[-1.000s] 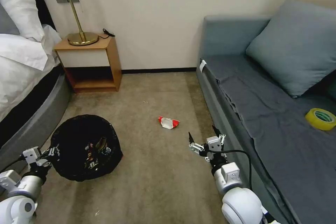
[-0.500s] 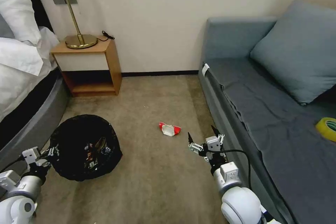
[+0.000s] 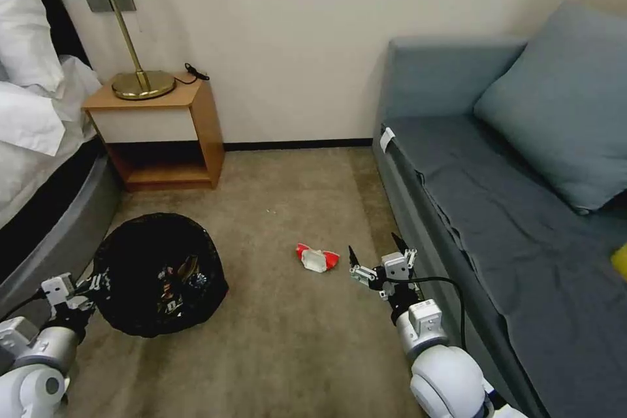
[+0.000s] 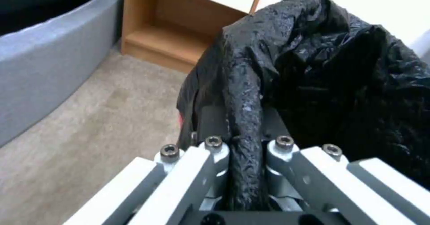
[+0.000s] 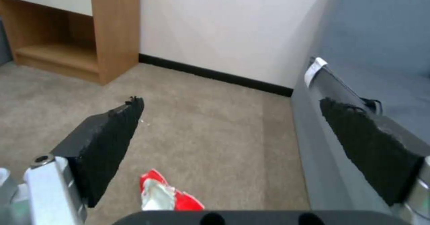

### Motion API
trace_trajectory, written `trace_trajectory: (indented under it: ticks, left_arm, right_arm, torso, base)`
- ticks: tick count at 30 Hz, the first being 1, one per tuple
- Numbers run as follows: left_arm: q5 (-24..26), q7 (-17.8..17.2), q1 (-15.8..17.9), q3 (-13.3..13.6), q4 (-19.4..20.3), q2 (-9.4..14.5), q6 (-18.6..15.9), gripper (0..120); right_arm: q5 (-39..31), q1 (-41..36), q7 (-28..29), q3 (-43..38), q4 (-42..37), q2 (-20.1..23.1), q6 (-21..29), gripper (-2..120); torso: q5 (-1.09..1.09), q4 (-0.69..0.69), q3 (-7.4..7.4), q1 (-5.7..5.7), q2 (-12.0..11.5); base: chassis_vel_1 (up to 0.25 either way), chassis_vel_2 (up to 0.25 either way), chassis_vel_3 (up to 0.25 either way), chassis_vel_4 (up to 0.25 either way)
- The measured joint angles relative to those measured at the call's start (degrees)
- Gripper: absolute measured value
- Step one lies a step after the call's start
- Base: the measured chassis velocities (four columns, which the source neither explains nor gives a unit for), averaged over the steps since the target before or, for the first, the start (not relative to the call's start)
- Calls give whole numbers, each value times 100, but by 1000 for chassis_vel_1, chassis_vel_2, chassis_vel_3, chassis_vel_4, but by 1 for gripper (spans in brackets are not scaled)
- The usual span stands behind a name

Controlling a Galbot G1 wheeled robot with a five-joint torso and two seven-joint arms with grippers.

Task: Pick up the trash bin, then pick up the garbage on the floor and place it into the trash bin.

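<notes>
The trash bin (image 3: 153, 271), lined with a glossy black bag, hangs at lower left with litter pieces inside. My left gripper (image 3: 91, 287) is shut on its bag-covered rim (image 4: 244, 117). A red-and-white wrapper (image 3: 317, 258) lies on the carpet mid-floor, also seen low in the right wrist view as the wrapper (image 5: 166, 194). My right gripper (image 3: 379, 260) hovers open just right of the wrapper, near the sofa's edge, with its black pads (image 5: 110, 141) wide apart and nothing between them.
A grey sofa (image 3: 496, 209) with a cushion runs along the right. A wooden nightstand (image 3: 157, 130) with a brass lamp stands at the back left, a bed (image 3: 39, 163) at far left. Open carpet lies between bin and sofa.
The camera has moved forward and shifted, so wrapper, nightstand and sofa sit lower or farther out in the view. The wrapper is now closer to my right gripper. Both arms keep their pose.
</notes>
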State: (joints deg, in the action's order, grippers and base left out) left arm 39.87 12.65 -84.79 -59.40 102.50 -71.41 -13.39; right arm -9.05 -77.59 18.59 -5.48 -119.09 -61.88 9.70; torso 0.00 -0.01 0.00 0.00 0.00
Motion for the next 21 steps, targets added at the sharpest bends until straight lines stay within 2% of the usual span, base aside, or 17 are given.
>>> trace_trajectory:
  ticks: [14,21]
  left_arm:
    - [26,28,-39,-21,16,11,5,5]
    - [-217,176,-80,16,139,22,68,5]
  right_arm:
    - [-68,168,-14,237,110,119,87,100]
    - [-138,713,-141,658,585,426,35,100]
  torso:
    - [0,0,0,0,0]
    - [0,0,0,0,-1]
  base:
    - [-160,160,165,-163]
    - [-86,86,89,-86]
